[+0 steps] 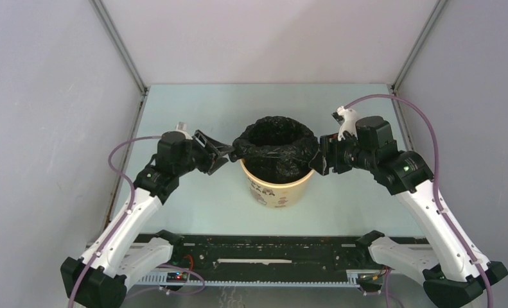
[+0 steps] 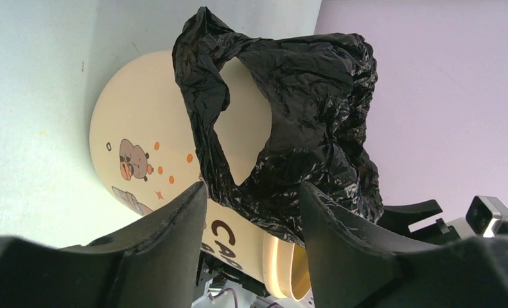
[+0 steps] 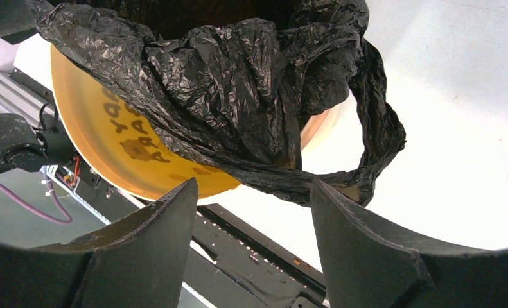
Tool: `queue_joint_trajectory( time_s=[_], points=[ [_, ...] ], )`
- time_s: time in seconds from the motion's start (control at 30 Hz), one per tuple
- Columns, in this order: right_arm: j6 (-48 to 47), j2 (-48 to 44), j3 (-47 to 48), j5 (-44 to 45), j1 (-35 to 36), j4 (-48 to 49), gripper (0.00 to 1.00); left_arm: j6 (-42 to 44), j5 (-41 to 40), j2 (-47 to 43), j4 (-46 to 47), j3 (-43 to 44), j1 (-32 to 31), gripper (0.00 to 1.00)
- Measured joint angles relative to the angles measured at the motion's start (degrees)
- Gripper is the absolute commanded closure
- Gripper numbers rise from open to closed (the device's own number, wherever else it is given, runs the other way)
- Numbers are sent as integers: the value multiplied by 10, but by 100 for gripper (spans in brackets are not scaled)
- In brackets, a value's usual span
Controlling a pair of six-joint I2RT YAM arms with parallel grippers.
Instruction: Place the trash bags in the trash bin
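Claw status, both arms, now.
Left claw: open, with the trash bag film between its fingers, not clamped.
Right claw: open, with the trash bag edge between its fingers, not clamped.

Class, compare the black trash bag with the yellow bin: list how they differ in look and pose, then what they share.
Colour: the trash bag is glossy black; the bin is pale yellow with cartoon pictures and lettering.
Surface: the trash bag is crinkled, limp film; the bin is smooth and round.
Pose: the trash bag drapes over the rim; the bin stands upright.
Shared: both open upward.
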Motion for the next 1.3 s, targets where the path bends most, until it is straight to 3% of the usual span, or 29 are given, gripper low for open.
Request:
queue_joint_trajectory(
  time_s=[0.2,0.37,0.67,0.77,1.1,1.3],
  points=[
    [-3,9,0,11,2,12,40,1,6,-19,-1,-19,0,40],
    [-9,42,0,19,6,23,60,2,22,4,8,-29,0,48],
    [-7,39,0,25,20,23,96,7,42,30,40,-29,-7,93],
    [-3,30,0,21,35,20,96,7,45,29,52,-33,-9,99],
    [24,-27,0,23,46,-27,96,12,47,-30,29,-48,-25,100],
    [48,-64,-46,5,51,-39,97,15,42,-85,-1,-73,-51,100]
  ],
)
